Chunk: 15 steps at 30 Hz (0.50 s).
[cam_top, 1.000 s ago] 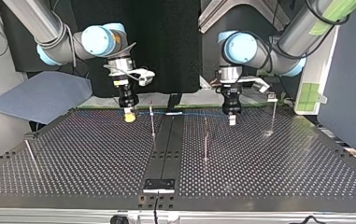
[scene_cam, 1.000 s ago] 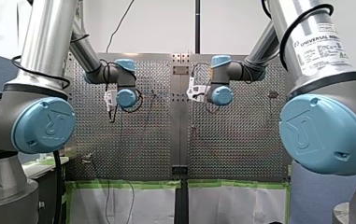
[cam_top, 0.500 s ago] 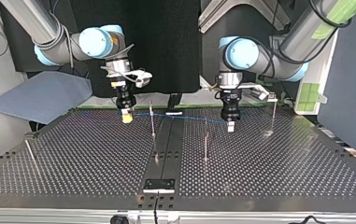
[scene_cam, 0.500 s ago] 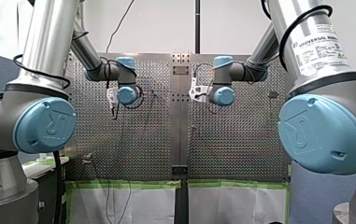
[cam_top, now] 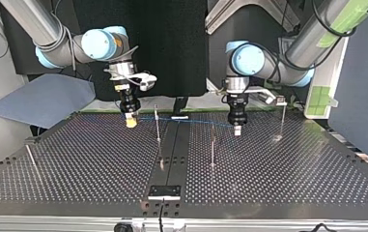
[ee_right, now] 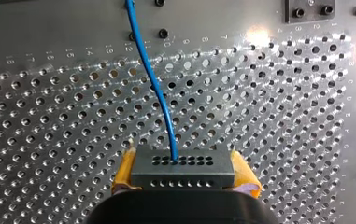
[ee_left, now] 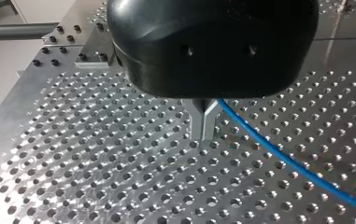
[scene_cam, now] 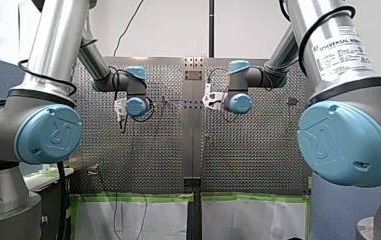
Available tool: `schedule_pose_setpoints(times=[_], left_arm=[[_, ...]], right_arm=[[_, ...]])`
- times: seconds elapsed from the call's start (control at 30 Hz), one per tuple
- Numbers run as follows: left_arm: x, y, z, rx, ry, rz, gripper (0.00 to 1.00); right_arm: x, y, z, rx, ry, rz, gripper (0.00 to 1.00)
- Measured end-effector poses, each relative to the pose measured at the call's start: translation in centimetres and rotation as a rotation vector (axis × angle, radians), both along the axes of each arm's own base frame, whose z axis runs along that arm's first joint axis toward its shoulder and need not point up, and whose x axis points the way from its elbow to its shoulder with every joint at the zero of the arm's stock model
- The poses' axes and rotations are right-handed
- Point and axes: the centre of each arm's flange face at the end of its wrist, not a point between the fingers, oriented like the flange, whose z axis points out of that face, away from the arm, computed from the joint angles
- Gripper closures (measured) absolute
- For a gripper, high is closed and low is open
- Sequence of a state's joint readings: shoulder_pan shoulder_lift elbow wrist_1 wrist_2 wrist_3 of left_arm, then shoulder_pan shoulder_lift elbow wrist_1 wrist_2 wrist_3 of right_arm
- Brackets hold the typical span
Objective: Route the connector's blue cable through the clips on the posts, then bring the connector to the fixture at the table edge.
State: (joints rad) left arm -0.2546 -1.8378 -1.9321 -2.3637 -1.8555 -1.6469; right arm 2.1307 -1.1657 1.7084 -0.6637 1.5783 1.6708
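Observation:
In the right wrist view my right gripper [ee_right: 183, 184], with yellow pads, is shut on the grey connector [ee_right: 182, 166]. The blue cable [ee_right: 154, 84] leaves the connector's face and runs away over the plate. In the top view that gripper [cam_top: 130, 122] hangs at the back left. The blue cable [cam_top: 191, 122] stretches from it past a thin post [cam_top: 157, 123] to my left gripper [cam_top: 238, 129] at the right. In the left wrist view the metal fingers [ee_left: 199, 123] of my left gripper [ee_left: 203, 126] are shut on the blue cable [ee_left: 278, 156], just above the perforated plate.
More thin posts stand on the table: one near the middle [cam_top: 212, 145], one at the back right [cam_top: 283, 118], one at the left [cam_top: 29, 154]. A small fixture plate [cam_top: 164, 192] sits at the near edge. The front view shows both arms [scene_cam: 137, 106] [scene_cam: 239, 102] over the plate.
My left gripper has come a little nearer and lower in the top view, slanting the cable down toward it. My right gripper shifted slightly to that view's left.

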Motion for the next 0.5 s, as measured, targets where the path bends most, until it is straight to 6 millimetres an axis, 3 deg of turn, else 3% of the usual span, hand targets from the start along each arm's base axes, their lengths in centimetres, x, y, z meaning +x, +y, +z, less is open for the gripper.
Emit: schedule_pose_setpoints(times=[0.5], left_arm=[[1.4, 0.2, 1.4, -0.002, -0.029, -0.023, 1.00]], right_arm=[[-0.6, -0.8, -0.1, -0.004, -0.001, -0.004, 1.00]])
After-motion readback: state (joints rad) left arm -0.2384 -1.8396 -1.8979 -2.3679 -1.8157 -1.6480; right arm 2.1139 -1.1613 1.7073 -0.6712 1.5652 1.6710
